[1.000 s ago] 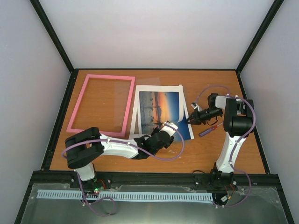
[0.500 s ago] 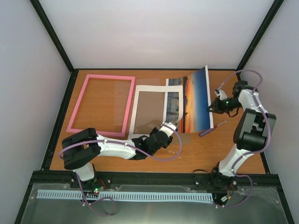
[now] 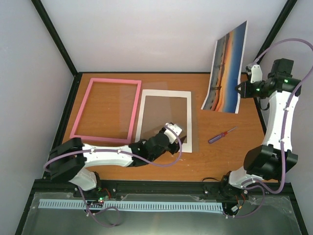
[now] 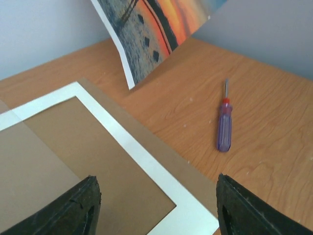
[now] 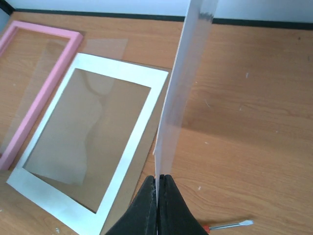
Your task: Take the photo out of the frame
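The photo [image 3: 227, 68], a sunset print with a white border, hangs in the air over the table's far right, pinched at its right edge by my right gripper [image 3: 240, 89], which is shut on it. In the right wrist view the photo [image 5: 183, 83] stands edge-on from the closed jaws of the right gripper [image 5: 159, 188]. The pink frame [image 3: 81, 107] lies flat at the far left, apart from the photo. My left gripper [image 3: 175, 133] hovers open over the near right corner of a white mat [image 3: 164, 93], holding nothing. The photo's lower corner [image 4: 151, 29] shows in the left wrist view.
The white mat [image 4: 122, 142] lies on a brown backing board [image 4: 166, 147] beside the frame [image 5: 45, 90]. A clear sheet [image 5: 73, 122] rests partly over the mat. A purple-handled screwdriver [image 3: 220, 135] lies on the wood to the right of the mat. Walls close in the far side.
The right gripper has lifted the photo off the mat, up and to the far right. The left gripper has opened and let go of the mat's near right corner.
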